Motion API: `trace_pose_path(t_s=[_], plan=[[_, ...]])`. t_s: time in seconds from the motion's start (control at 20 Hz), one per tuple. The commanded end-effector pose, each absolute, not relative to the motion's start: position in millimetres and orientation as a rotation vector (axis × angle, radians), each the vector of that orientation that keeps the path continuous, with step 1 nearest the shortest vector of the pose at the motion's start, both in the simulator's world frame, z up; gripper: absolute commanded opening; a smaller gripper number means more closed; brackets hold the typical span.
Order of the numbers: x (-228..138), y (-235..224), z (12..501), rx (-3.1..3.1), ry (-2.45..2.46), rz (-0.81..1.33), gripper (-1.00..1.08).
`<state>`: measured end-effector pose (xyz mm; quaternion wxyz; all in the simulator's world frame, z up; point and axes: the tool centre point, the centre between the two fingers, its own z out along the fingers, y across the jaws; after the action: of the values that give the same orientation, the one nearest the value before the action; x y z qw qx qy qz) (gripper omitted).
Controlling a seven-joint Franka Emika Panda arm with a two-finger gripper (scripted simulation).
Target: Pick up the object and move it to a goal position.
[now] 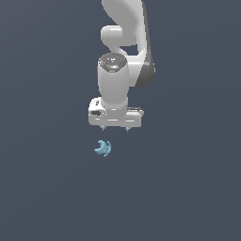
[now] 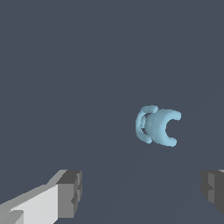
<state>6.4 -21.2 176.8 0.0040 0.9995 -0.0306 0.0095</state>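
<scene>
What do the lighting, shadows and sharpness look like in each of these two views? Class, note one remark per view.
Exterior view: flat, even light; the white gripper shows soft shading, and the light-blue crescent piece casts no clear shadow on the dark grey ground. Wrist view: the crescent piece is sharp-edged, no glare or blur; the grey fingertips are cropped by the frame edge.

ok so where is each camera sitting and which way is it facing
Exterior view: off the arm, set apart from it, facing the white arm, its claw and the small blue piece on the dark floor; exact position can't be told.
Wrist view: on the wrist, looking past the claw at the floor; only the two grey fingertips show, set wide apart.
Shared: the blue piece, the floor and the claw; nothing is held.
</scene>
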Motion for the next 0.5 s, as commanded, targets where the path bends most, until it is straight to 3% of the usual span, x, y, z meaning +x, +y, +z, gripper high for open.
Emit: trace_pose_path(t_s=[0.0,0.45], plan=[[6,-21,177,3.132,-0.096,0.03,1.0],[6,-35,191,3.113,-0.057,0.048,1.0]])
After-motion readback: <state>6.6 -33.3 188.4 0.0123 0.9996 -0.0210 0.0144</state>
